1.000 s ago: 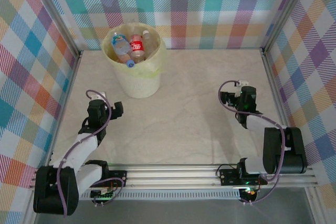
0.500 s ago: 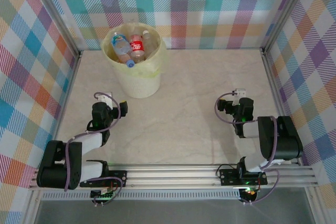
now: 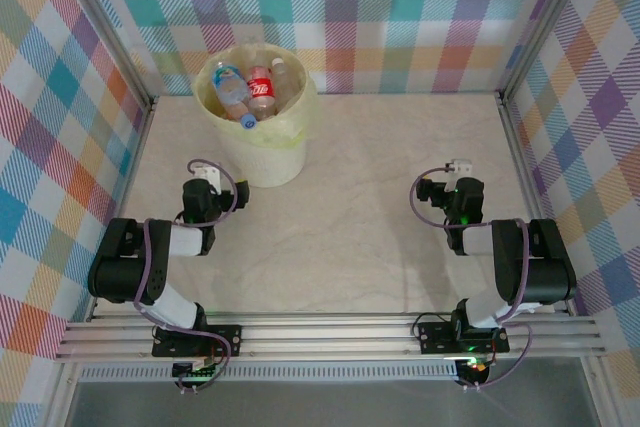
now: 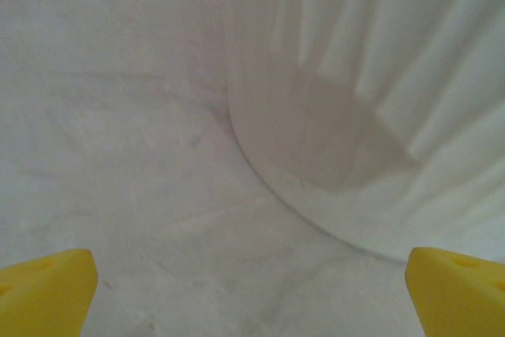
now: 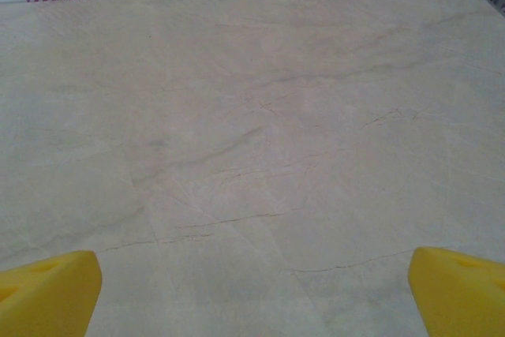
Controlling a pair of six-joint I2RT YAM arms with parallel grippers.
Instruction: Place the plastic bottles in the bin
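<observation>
The pale-yellow bin (image 3: 262, 152) with its yellowish bag stands at the back left of the table. Inside it lie several plastic bottles, among them a red-labelled one (image 3: 261, 90) and a clear one with a blue cap (image 3: 236, 99). My left gripper (image 3: 207, 185) rests low just in front of the bin, open and holding nothing. In the left wrist view the bin's ribbed wall (image 4: 355, 108) looms close ahead of the left gripper (image 4: 252, 297), whose yellow fingertips (image 4: 43, 290) stand far apart. My right gripper (image 3: 461, 187) sits open over bare table at the right; in its own wrist view the right gripper (image 5: 252, 297) is empty too.
The marble-patterned table (image 3: 380, 187) is walled by checked panels at the back and on both sides. Metal rails (image 3: 330, 332) run along the near edge by the arm bases. No bottle lies on the table top.
The left gripper has come down a little, and the right one has barely moved. The left gripper has crept a little closer to the bin. Both grippers stayed open and empty.
</observation>
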